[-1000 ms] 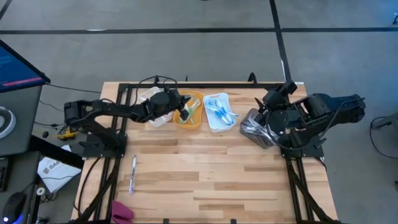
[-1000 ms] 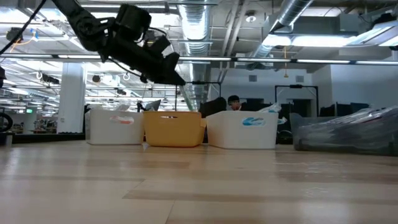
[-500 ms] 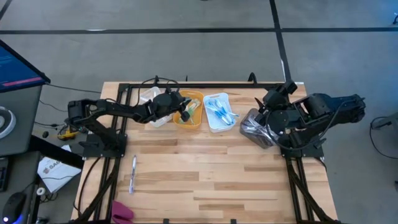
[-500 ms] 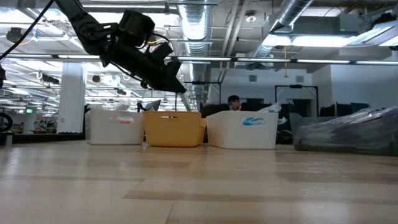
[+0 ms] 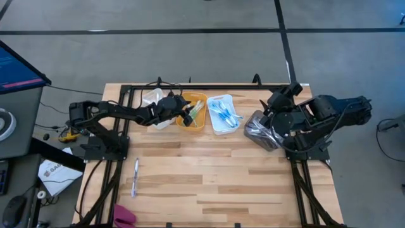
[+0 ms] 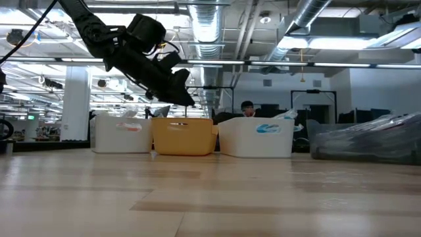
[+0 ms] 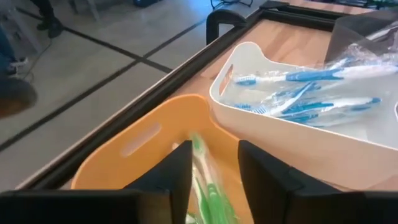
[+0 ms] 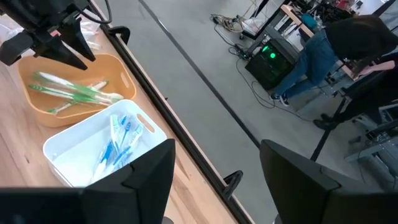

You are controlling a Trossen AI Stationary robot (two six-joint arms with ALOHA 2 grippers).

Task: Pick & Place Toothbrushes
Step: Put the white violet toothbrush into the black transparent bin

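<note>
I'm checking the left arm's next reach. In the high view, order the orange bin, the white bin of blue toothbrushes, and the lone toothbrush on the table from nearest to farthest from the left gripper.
From the left gripper:
1. Orange bin, directly beneath it.
2. White bin of blue toothbrushes, beside the orange bin, toward the right arm.
3. Lone toothbrush, on the bare table near the front-left.

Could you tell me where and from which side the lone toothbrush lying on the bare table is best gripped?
Grip the toothbrush at mid-handle from straight above, fingers spanning its narrow width; it lies flat on the table with nothing close beside it.
</note>
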